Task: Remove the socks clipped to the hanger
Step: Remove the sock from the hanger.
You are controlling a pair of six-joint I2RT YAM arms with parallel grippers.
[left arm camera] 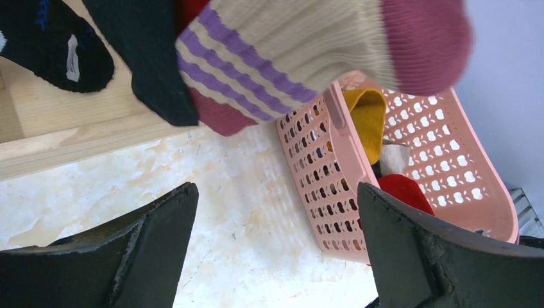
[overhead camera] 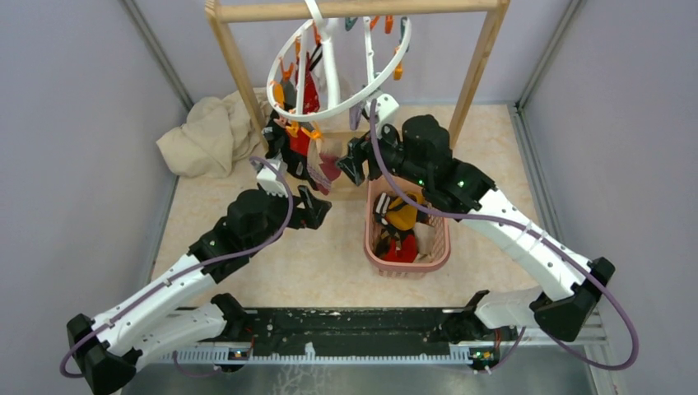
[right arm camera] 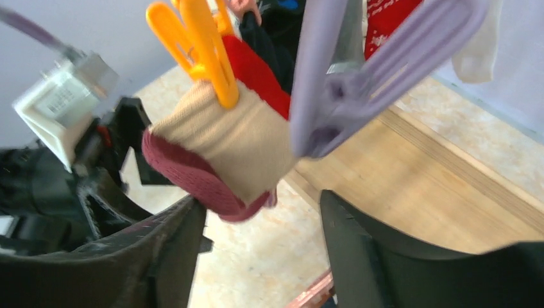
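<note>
top view: a round white hanger (overhead camera: 331, 78) hangs tilted from a wooden rack (overhead camera: 354, 10), with socks (overhead camera: 310, 95) bunched along its left side. a pink basket (overhead camera: 444, 247) stands on the table (overhead camera: 272, 255) between the two arms and holds a mustard sock (overhead camera: 402, 216) and a red sock (overhead camera: 401, 248). a beige cloth (overhead camera: 206, 136) lies at the far left.

left wrist view: the left gripper (left arm camera: 276, 256) has its jaws spread wide with nothing between them. it looks down past a cream sock (left arm camera: 289, 51) with purple stripes and a maroon toe. a black sock (left arm camera: 58, 45) hangs beside it.

right wrist view: the right gripper (right arm camera: 263, 256) has its jaws partly apart and grips nothing. the cream sock's maroon end sits just above the gap, close over one jaw tip; whether they touch cannot be told. the sock hangs from an orange clip (right arm camera: 205, 51), with a purple clip (right arm camera: 372, 64) just beside it.
</note>
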